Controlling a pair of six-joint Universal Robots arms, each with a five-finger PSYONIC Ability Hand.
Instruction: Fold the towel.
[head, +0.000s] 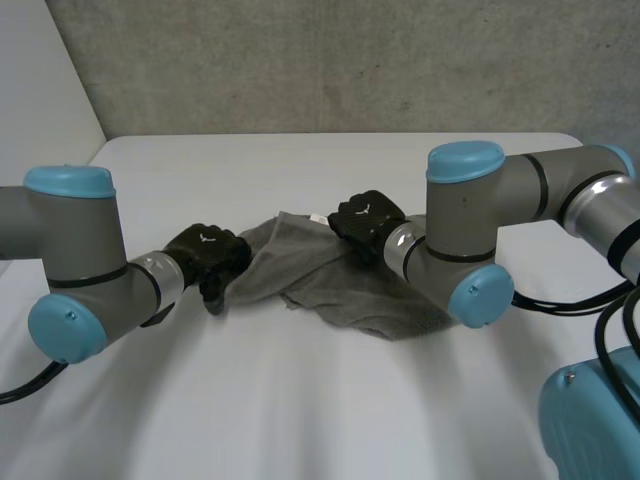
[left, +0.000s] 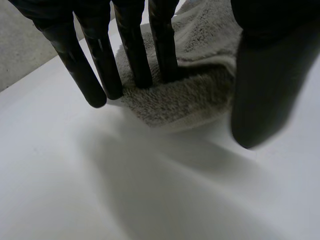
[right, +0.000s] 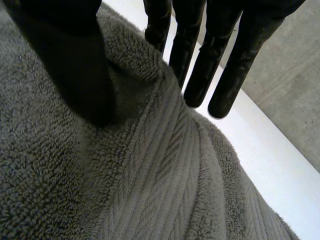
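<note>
Nearest the camera the white tabletop (head: 300, 400) lies bare across its whole width, with open room in front of both arms. Just beyond it the left hand (head: 207, 255) sits at the left end of the crumpled grey towel (head: 330, 275), which lies in a loose heap near the middle of the tabletop. In the left wrist view this hand is open: its fingers (left: 137, 55) are straight, two of them pressing their tips onto the towel's corner and the others touching down on the tabletop just beside the cloth's edge, while the thumb (left: 265, 90) stands apart on the other side of that corner. Further back, the right hand (head: 368, 220) rests on the towel's far right part. It is spread open too, its thumb (right: 75, 65) pressed onto the pile and its straight fingers (right: 200, 65) reaching past a raised ridge of cloth to the towel's far edge. Behind the towel more bare tabletop runs to the far edge, below a grey wall (head: 350, 60).
</note>
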